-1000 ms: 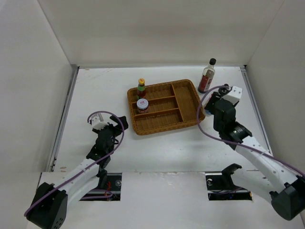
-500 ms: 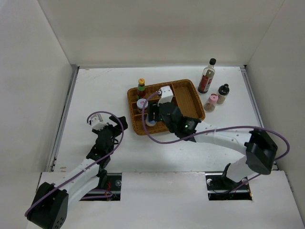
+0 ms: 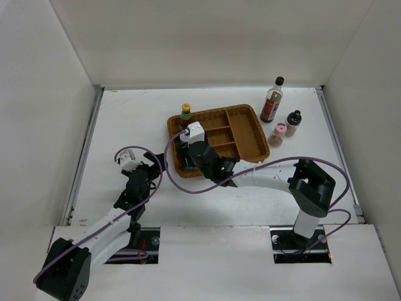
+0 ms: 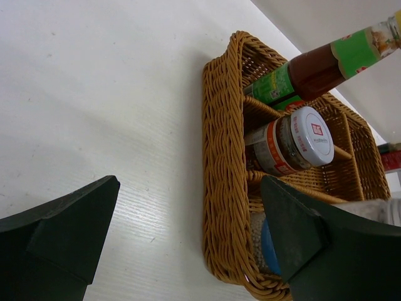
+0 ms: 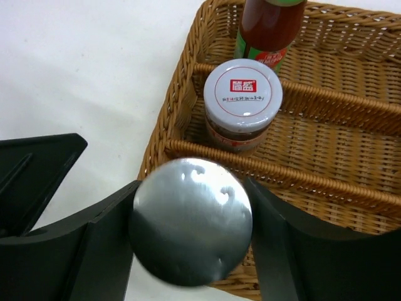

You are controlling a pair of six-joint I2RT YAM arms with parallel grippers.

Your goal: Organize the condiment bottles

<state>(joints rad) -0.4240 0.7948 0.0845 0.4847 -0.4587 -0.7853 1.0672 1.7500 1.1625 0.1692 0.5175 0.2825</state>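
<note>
- right gripper (image 5: pixel 191 233) is gripping the blue-label shaker (image 5: pixel 191 213) between part-open jaws, at the wicker tray's (image 5: pixel 164 128) near-left corner, beside the white-lidded jar (image 5: pixel 242 94).
- left gripper (image 4: pixel 188 232) is gaping wide, empty, left of the tray.

You are looking at a white table (image 3: pixel 125 119) whose top shows a faint grain in the left wrist view. Plain white walls close it in: the left wall (image 3: pixel 44 94), the far wall (image 3: pixel 207 37) and the right wall (image 3: pixel 369 75). A grey strip (image 3: pixel 83 150) runs along the table's left edge. A white panel (image 3: pixel 213 241) covers the near edge. The light is soft and even.
</note>
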